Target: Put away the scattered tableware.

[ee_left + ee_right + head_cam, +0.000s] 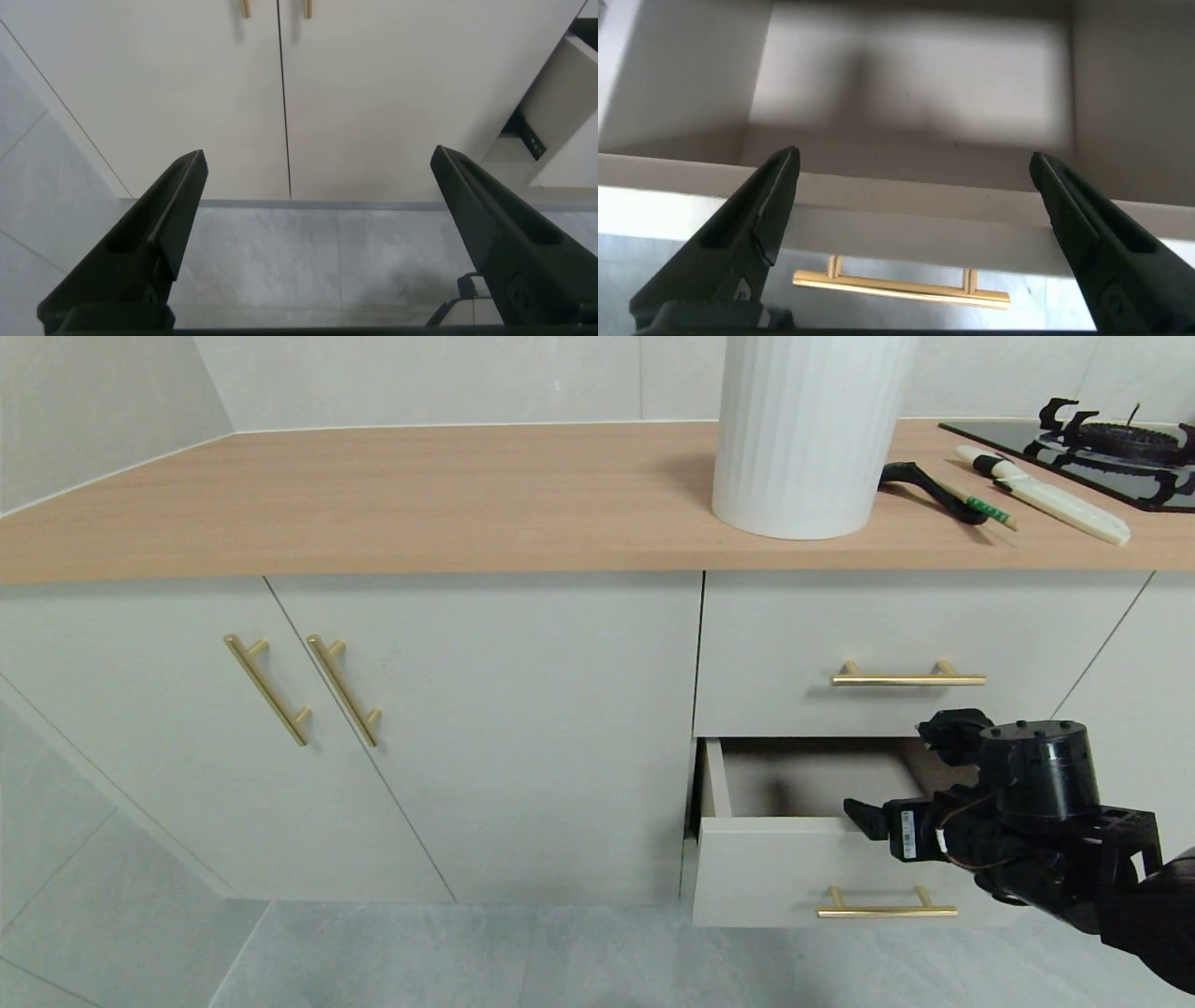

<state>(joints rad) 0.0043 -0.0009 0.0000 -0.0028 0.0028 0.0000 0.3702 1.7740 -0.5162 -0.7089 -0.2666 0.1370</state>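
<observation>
Left gripper (316, 159): fingers spread wide, facing the cabinet doors (280, 93). Toward the right end of the counter (373, 495) you see a white ribbed container (808, 429), then a black-handled utensil (929, 485), a green-banded stick (988, 510) and a white knife (1046, 495) (beside the hob (1111, 453)). The lower drawer (794, 877) stands open. The right gripper (913, 159), fingers apart, hovers at its front edge.

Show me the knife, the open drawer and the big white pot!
knife (1074, 511): head view, on its blade.
open drawer (766, 870): head view, on its front panel.
big white pot (808, 429): head view, on its ribbed side.
</observation>
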